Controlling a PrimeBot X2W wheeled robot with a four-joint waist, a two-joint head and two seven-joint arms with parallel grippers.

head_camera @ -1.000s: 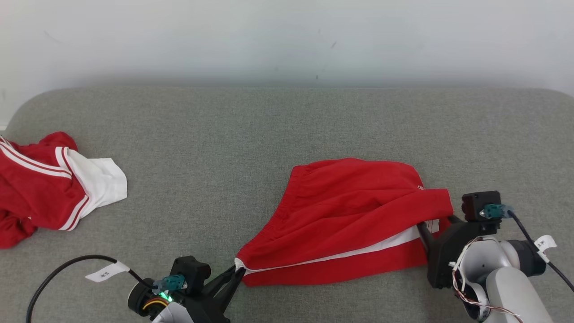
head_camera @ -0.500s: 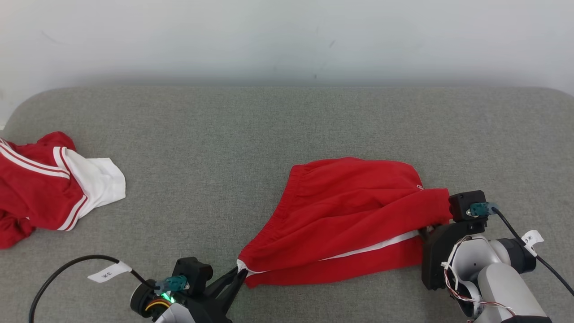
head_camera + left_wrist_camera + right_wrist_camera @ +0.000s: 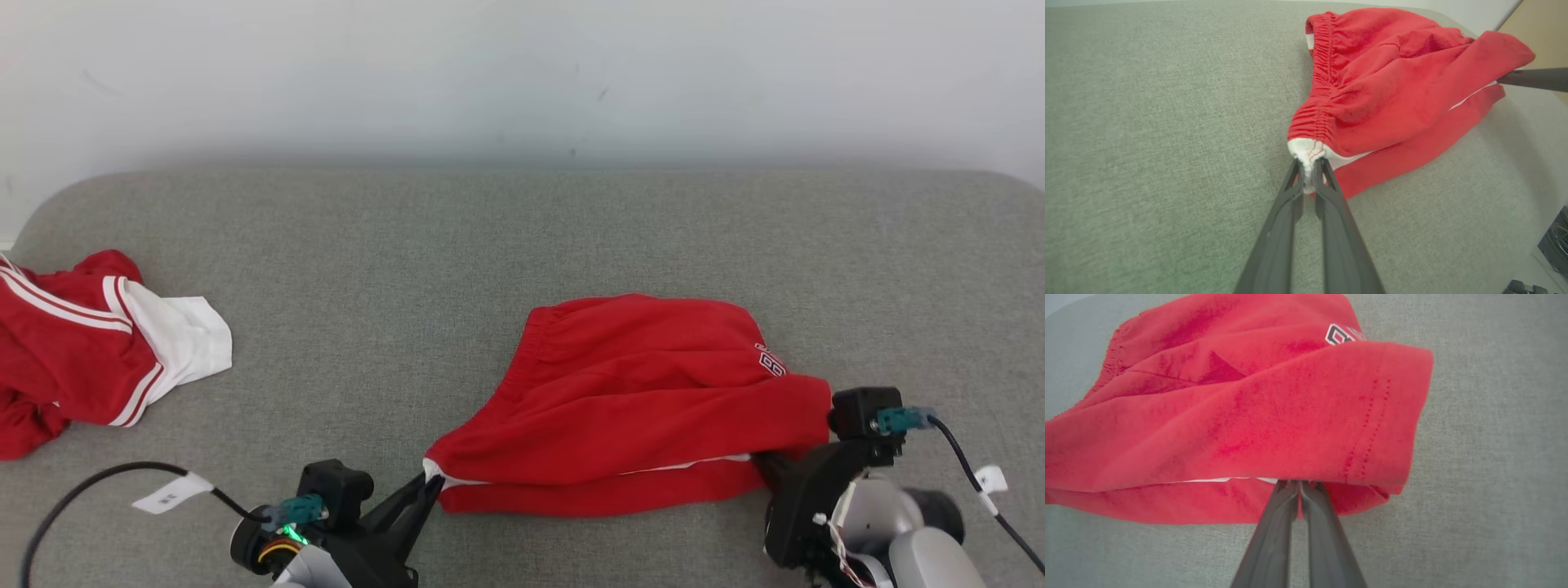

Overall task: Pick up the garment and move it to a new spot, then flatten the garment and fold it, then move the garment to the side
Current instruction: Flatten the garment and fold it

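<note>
The garment [image 3: 645, 400] is a pair of red shorts with a white side stripe, lying rumpled on the grey cushion right of centre. My left gripper [image 3: 431, 482] is shut on its white-edged waistband corner [image 3: 1306, 149] at the lower left. My right gripper [image 3: 1299, 482] is shut on the hem under a red fold at the garment's [image 3: 1249, 428] lower right end, fingertips hidden beneath the cloth. Seen from the left wrist, one dark finger of the right gripper [image 3: 1531, 78] meets the far end of the garment [image 3: 1392, 81].
A second red garment with white stripes and white lining [image 3: 90, 351] lies bunched at the cushion's left edge. The grey cushion [image 3: 408, 261] stretches wide behind the shorts, ending at a pale wall [image 3: 522, 73].
My right gripper has closed from open onto the garment's right hem. The head camera has shifted slightly. The left gripper keeps its hold.
</note>
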